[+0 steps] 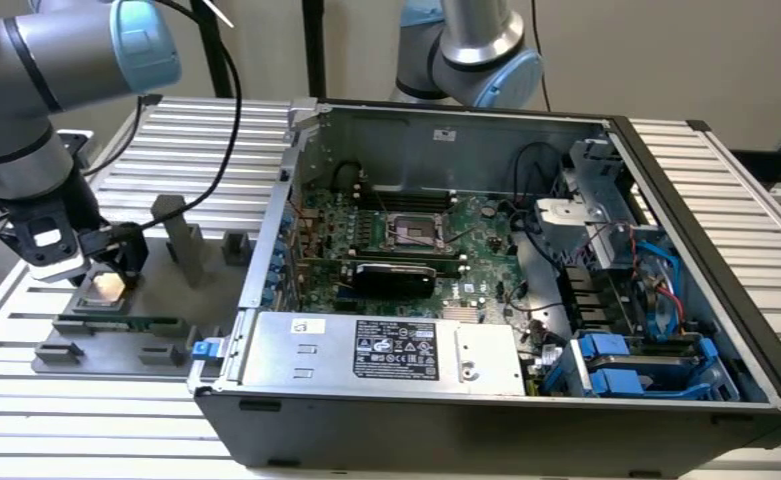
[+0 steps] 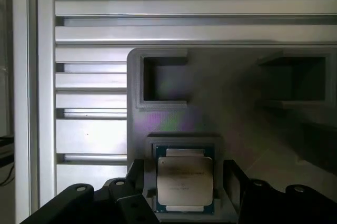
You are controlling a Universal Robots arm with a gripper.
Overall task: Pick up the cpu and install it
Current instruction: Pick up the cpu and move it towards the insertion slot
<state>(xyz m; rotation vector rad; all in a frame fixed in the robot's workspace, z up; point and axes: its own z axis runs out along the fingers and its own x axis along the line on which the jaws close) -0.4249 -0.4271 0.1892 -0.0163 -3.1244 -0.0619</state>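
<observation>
straddling the cpu, fingers spread

noted the gripper point(image 1: 99, 272) hanging low over the grey fixture point(image 1: 183, 300) on the slatted table point(image 1: 83, 430), at the exterior view's left. well apart from the black socket point(image 1: 417, 232) on the board inside the open computer case point(image 1: 470, 130).

position vs fingers:
- found the cpu point(image 2: 184, 182) lying flat, metal lid up, in a square nest of the fixture.
- seen between the two dark fingers point(image 2: 235, 182), one at each of two opposite sides.
- spread wider than the nest, clamped on nothing, both standing clear of the chip's edges.
- could not tell whether either finger touches the nest wall.

edges and room:
- nest wall hugging all four sides of the chip, with a thin rim of substrate showing around the lid.
- open air straight above the lid.
- two square pockets point(image 2: 166, 79) sunk in the fixture beyond the nest.
- upright grey posts point(image 1: 170, 225) standing on the fixture near the gripper, toward the exterior view's right, with the case's side wall farther that way.
- green memory stick point(image 1: 137, 323) lying in a slot just beside the nest.

orientation:
- near-square outline, no clear long axis.
- sides running parallel to the nest walls and the fixture's edges, not skewed.
- print on the lid too faint to read.
</observation>
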